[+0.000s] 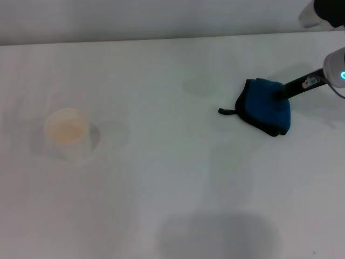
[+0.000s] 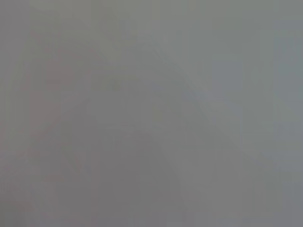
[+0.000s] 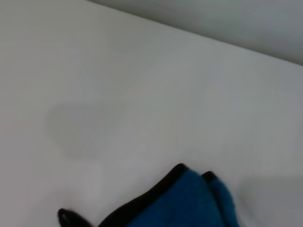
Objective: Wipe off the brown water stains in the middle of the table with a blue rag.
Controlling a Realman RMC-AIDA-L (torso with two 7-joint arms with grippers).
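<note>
Rag lies bunched on the worktop, right of centre, loop tab toward the cup. Right gripper reaches in from the far right, its dark fingers opening at the rag's far edge. Cup stands well apart at left. Left gripper out of sight.

White table, just a couple of things sitting on it

The table is carrying a blue rag toward the far right, its black loop tab pointing left. A white paper cup with a tan inside is standing well apart on the left. No brown stains are showing clearly between them.
</note>
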